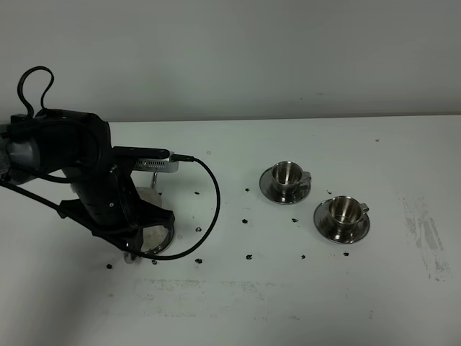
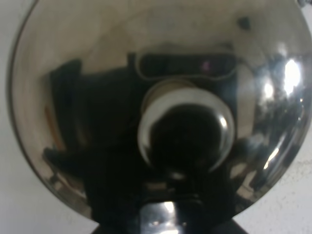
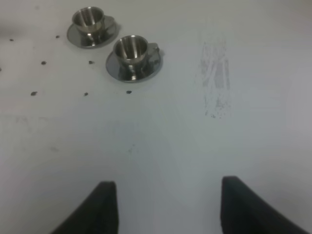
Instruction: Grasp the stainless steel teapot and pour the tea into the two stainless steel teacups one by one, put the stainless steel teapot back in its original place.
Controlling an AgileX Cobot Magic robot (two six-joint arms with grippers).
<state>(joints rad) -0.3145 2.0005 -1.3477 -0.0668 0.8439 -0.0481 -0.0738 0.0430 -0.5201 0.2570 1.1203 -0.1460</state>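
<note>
Left wrist shows teapot (image 2: 87, 73) lid ext. view hides; L hand (image 1: 148, 227) grip unclear, R hand (image 3: 168, 185) released

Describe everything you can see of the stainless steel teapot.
The stainless steel teapot fills the left wrist view from above. It shows as a mirror-polished round dome with a rounded knob at its centre, reflecting dark shapes and bright lights. Its lid is on and it looks upright, on the left of the white table. In the exterior high view the left arm covers nearly all of it. The spout, most of the handle and any grasp cannot be seen.
</note>
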